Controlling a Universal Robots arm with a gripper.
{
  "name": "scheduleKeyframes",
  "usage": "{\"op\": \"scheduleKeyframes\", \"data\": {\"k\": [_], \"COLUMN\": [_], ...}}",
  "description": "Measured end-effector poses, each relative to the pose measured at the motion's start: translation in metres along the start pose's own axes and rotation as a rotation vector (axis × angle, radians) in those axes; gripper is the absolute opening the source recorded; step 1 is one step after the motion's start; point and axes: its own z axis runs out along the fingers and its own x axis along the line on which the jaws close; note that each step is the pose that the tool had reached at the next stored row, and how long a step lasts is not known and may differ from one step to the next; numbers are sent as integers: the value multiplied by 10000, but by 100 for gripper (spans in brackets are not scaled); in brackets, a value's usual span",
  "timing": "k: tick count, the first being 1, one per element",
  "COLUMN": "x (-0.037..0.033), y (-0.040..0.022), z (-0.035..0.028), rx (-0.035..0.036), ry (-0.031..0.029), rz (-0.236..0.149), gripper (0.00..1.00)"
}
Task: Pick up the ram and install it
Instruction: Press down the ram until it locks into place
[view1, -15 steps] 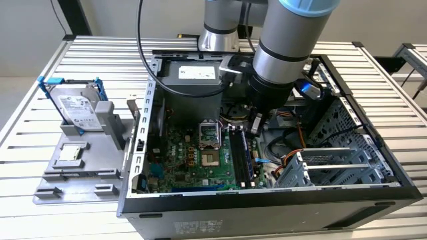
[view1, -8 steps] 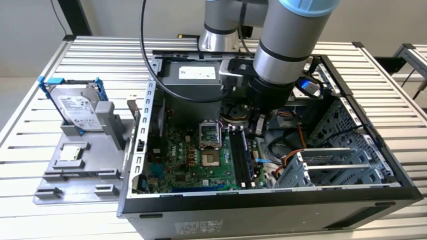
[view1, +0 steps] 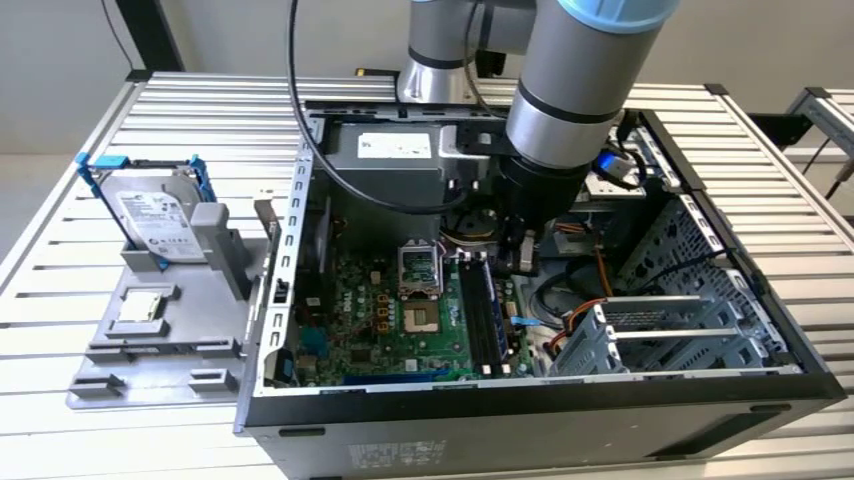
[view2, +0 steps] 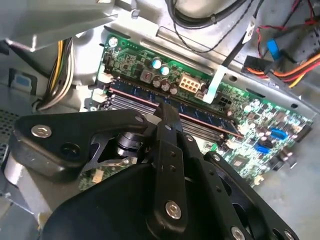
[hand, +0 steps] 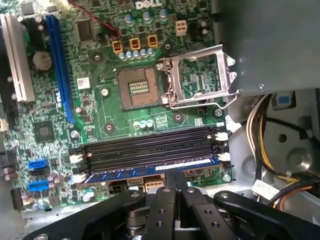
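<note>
While seated: ram (hand: 150, 171) lies in the memory slot nearest the gripper
Gripper (hand: 175, 176): fingers pressed together, tips on the ram's top edge
Motherboard (hand: 115, 120): other black slots bare

The arm reaches down into an open computer case (view1: 534, 420) lying on a slatted tabletop (view1: 160, 110). Its end effector (view1: 518, 258) hangs low over the green motherboard (view1: 387, 320), just beside the long black slots (view1: 478, 318), where the ram (view1: 506, 315) shows as a thin blue strip. Well apart from the end effector, outside the case, a silver hard drive (view1: 158, 225) in blue brackets stands on a grey fixture (view1: 160, 340).
</note>
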Motion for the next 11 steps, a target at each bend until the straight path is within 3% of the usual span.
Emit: {"op": "scheduleKeyframes", "data": {"k": [11], "x": [19], "y": [35], "z": [1], "rx": [77], "ry": [12], "rz": [-956], "gripper": [0]}}
